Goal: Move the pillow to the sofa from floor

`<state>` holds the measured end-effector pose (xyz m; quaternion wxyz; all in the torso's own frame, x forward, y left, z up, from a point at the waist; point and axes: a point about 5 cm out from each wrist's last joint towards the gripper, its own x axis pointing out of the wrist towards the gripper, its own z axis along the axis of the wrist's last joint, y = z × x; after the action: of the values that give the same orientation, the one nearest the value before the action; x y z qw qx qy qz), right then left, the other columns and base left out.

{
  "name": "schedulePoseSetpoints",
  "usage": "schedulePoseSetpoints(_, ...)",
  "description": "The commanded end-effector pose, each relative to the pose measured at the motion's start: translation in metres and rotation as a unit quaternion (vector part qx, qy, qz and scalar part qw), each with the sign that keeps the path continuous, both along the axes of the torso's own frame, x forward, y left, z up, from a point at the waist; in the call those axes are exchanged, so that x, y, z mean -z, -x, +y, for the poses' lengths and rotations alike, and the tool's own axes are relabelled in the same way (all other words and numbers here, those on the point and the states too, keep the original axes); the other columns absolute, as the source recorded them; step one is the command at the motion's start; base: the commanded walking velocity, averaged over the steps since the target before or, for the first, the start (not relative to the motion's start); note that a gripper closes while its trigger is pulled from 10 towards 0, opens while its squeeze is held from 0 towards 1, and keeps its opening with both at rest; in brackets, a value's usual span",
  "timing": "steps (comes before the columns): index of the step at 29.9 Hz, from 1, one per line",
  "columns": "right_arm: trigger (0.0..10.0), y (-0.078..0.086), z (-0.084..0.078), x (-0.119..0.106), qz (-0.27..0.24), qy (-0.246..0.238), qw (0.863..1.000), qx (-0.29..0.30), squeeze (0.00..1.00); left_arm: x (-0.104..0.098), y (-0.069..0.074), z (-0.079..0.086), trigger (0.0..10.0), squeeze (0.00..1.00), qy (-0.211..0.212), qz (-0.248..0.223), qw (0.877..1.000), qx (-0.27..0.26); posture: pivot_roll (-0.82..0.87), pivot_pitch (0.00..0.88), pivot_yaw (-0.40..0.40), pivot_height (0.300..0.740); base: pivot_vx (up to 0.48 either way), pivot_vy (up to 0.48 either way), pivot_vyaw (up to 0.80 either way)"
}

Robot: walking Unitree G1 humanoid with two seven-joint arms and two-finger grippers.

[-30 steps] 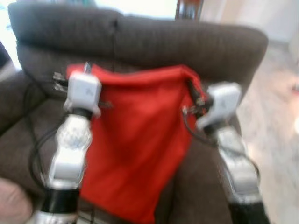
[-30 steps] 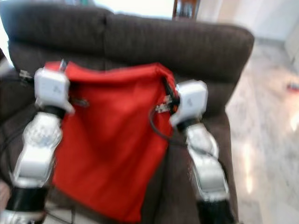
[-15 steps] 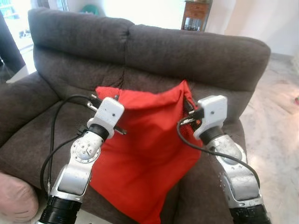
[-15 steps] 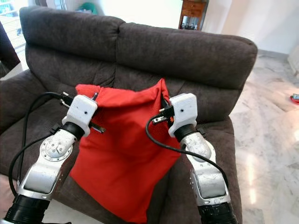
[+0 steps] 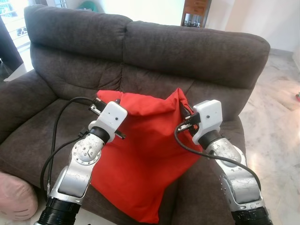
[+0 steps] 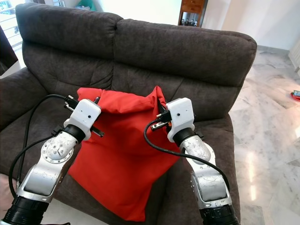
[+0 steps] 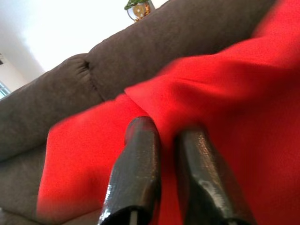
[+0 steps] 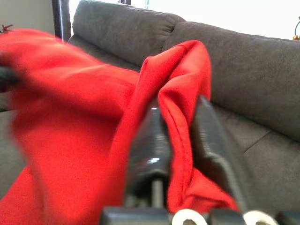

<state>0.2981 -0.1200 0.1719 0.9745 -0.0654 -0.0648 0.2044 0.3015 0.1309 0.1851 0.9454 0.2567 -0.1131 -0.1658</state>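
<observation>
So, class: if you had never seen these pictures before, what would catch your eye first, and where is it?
The bright red pillow stands out, held up in front of the dark brown sofa and hanging over its seat. The left tool and right tool each pinch one of its top corners. A pink cushion lies at the lower left, beside the sofa.

**Background only: floor, furniture, clutter**

- Marble floor (image 5: 276, 117): pale, glossy, off to the right of the right fingers (image 5: 183, 110).
- Small red item (image 6: 295, 95) lies on that floor, well apart from the right fingers, further right. Too small to identify.
- Wooden cabinet (image 5: 194, 11): dark brown, far beyond the right fingers.
- Teal object (image 5: 89, 5): far beyond the left fingers (image 5: 97, 105), blurred by backlight.
- Bright window (image 5: 11, 14): beyond and to the left of the left fingers. A dark upright shape (image 5: 7, 47) is beside it, can't tell what.
- Pink soft lump (image 5: 16, 199): well behind and left of the left fingers.
- Gold-and-green ornament (image 7: 137, 9): far past the left fingertips.
</observation>
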Motion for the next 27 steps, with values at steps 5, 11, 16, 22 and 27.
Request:
schedulePoseSetpoints(5,10.0,0.001,0.003,-0.008,-0.017,-0.002,1.000,-0.008,1.00,-0.001,0.000,-0.004,10.0,1.00,-0.007,0.003,1.000,0.007,0.11,0.000,-0.048,0.740,0.000,0.000,0.00)
schedulePoseSetpoints(11,10.0,-0.002,-0.003,-0.013,-0.035,0.001,0.999,0.020,0.00,-0.001,0.000,-0.006,10.0,1.00,-0.006,0.001,1.000,0.011,0.10,0.000,-0.048,0.740,0.000,0.000,0.00)
schedulePoseSetpoints(16,10.0,-0.010,-0.031,-0.008,-0.037,0.005,0.991,0.125,0.00,0.003,0.000,-0.007,10.0,1.00,-0.004,0.007,1.000,0.011,0.10,0.000,-0.048,0.740,0.000,0.000,0.00)
schedulePoseSetpoints(22,10.0,-0.011,-0.080,0.039,0.034,0.016,0.967,0.253,0.00,0.045,0.002,0.017,10.0,0.00,0.040,0.082,0.995,-0.045,0.10,0.000,-0.045,0.740,0.000,0.000,0.00)
schedulePoseSetpoints(27,10.0,0.005,-0.115,0.083,0.112,0.004,0.933,0.342,0.00,0.082,0.011,0.046,10.0,0.00,0.082,0.141,0.979,-0.126,0.10,0.000,-0.042,0.740,0.000,0.000,0.00)
